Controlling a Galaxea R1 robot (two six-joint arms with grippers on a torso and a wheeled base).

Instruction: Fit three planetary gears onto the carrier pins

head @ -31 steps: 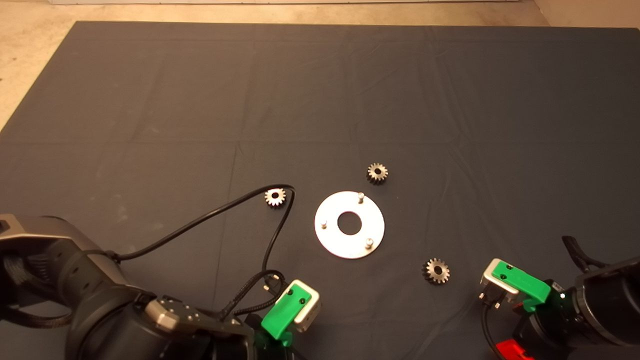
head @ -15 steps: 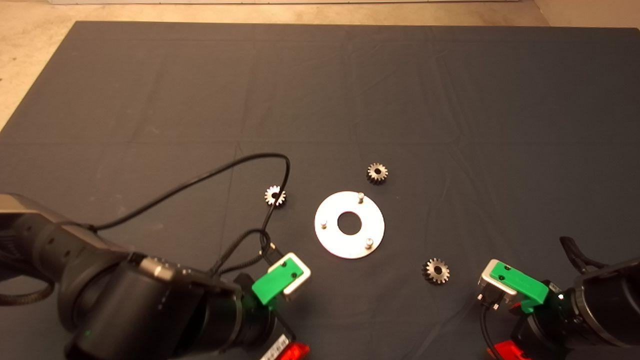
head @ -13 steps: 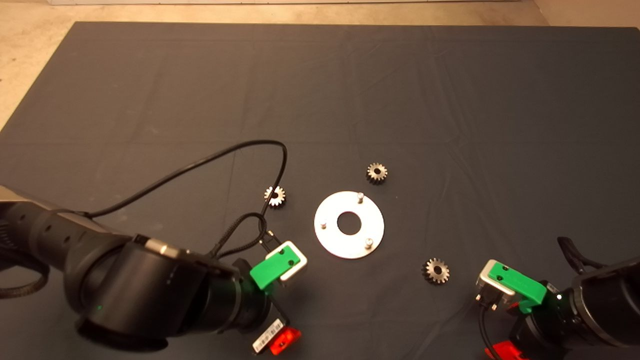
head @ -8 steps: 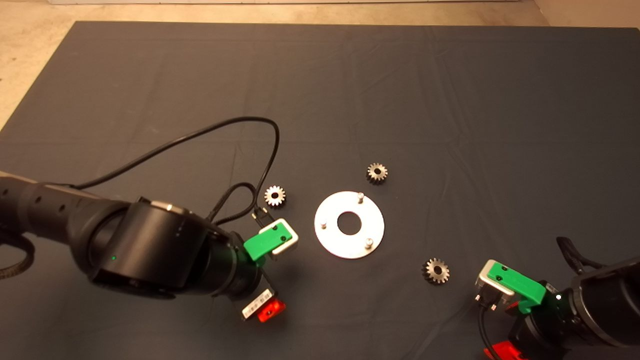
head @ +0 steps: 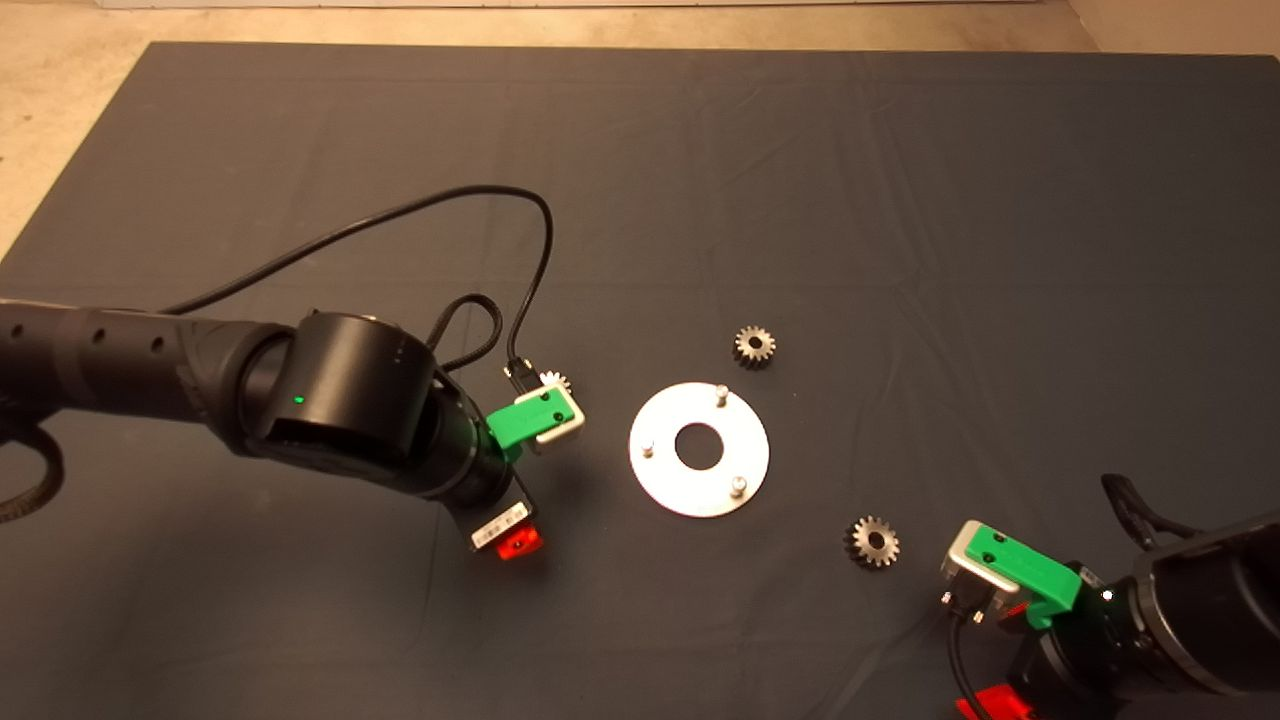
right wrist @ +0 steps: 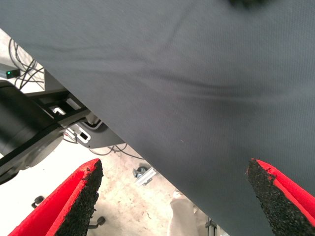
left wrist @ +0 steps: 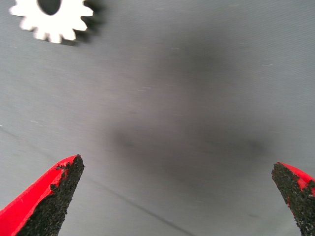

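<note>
Left gripper (left wrist: 172, 196), jaws wide and empty, half hides a gear (head: 552, 380) left of the disc (head: 699, 449); right gripper (right wrist: 174, 196), only partly open, waits.

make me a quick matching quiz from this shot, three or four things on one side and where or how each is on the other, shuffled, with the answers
Things:
1. left gripper
2. right gripper
3. silver disc
4. gear on the far side of the disc

Places or states:
A. lies flat on the mat, on no pin
B. open, at the mat's near right edge, floor in sight past it
C. open above the mat, another gear ahead of its fingers
D. carries three upright pins, all bare

Pairs: 1-C, 2-B, 3-D, 4-A
</note>
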